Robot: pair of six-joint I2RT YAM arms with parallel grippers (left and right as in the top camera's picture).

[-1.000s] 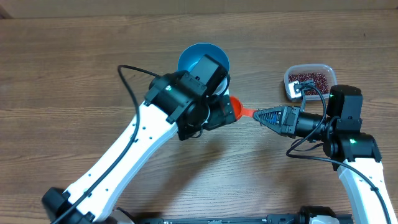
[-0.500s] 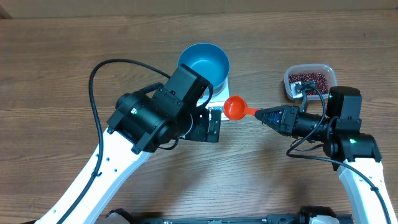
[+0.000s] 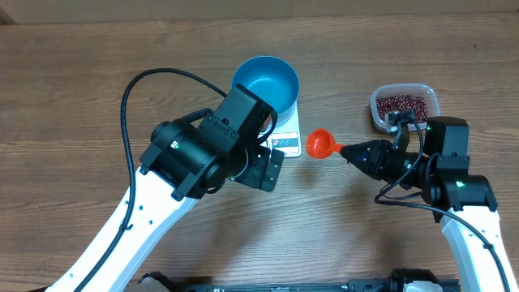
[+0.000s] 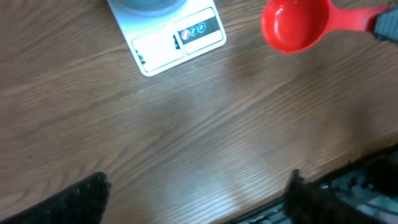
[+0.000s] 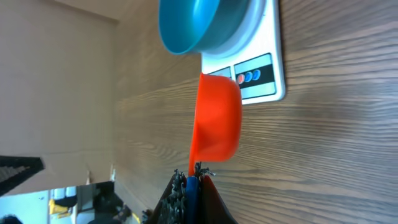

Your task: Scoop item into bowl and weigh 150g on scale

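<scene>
The blue bowl stands empty on the white scale, whose display end sticks out toward me. My right gripper is shut on the handle of a red scoop, held empty just right of the scale. The item, dark red beans, lies in a clear tub at the right. My left gripper hangs open over bare table in front of the scale, with nothing between its fingers. In the left wrist view the scale and the scoop lie ahead.
The right arm's body and cables fill the lower right. The left arm reaches in from the lower left, partly covering the scale's left side. Bare wooden table surrounds everything.
My left arm drew back from the scoop and bowl toward the lower left. The right gripper carried the scoop slightly to the right, away from the scale.
</scene>
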